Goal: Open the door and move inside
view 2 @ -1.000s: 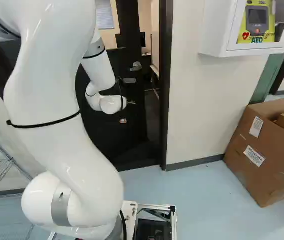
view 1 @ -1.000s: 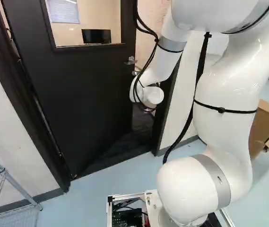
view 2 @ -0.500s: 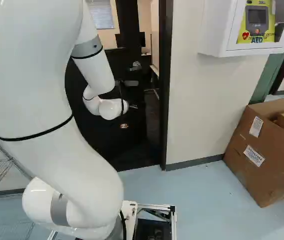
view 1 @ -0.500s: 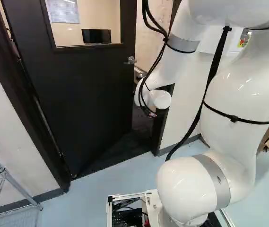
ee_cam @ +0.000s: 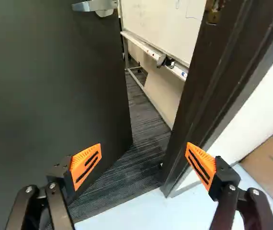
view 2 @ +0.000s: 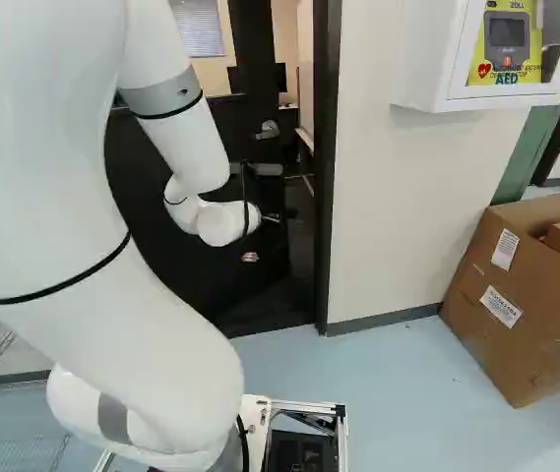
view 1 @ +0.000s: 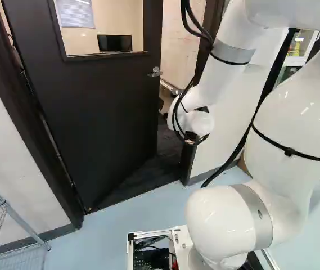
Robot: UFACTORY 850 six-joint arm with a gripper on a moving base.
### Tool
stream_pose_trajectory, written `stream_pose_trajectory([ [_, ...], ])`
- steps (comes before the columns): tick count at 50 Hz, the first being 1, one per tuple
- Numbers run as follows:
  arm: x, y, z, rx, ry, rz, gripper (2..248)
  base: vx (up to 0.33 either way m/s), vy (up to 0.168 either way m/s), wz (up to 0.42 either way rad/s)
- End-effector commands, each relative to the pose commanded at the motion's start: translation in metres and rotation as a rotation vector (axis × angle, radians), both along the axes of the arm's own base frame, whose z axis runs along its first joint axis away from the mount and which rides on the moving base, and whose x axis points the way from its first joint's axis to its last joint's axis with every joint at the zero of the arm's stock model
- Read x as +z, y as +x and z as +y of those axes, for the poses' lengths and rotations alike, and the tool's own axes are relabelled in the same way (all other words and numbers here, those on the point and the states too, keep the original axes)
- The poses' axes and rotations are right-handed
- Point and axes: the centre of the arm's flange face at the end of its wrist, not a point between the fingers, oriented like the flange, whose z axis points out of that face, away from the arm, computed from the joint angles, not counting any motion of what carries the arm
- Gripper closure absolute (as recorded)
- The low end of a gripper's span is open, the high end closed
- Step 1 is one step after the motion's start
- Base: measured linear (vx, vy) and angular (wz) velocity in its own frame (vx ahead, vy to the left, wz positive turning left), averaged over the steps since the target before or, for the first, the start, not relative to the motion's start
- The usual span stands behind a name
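With twelve o'clock straight up in each base view and straight ahead of the gripper in the wrist view, you see your arm (view 1: 292, 118) rise from the foot at five o'clock of the left base view, its forearm (view 1: 216, 79) slanting down from one o'clock to the doorway. Your gripper (view 2: 262, 238) stands wide open, its orange pads (ee_cam: 86, 165) well apart and holding nothing. The door (view 1: 103, 112) is ajar, at ten o'clock from the gripper; its handle (view 1: 155, 72) lies at eleven, the door frame (ee_cam: 208, 72) at one, and the gap between door and frame near twelve.

The wrist (view 1: 196, 121) hides much of the gripper in both base views; the upper arm leaves those views and covers most of the cardboard box (view 2: 521, 295) in the left one. You see only part of the handle in the wrist view.

Compared with half a second ago, your wrist sits slightly toward four o'clock in the left base view, and the upper arm has swung toward three. Door and base are unchanged.
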Motion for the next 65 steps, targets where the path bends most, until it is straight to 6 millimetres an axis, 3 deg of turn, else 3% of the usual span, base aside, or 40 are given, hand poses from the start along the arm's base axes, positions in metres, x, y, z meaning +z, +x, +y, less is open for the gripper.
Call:
stream_pose_trajectory([
  [42,-0.003,-0.058,-0.023,-0.077,0.0,-0.003,3,0.0,0.0,0.0],
  [65,-0.003,-0.062,-0.023,-0.079,0.0,-0.004,3,-0.003,0.0,0.002],
])
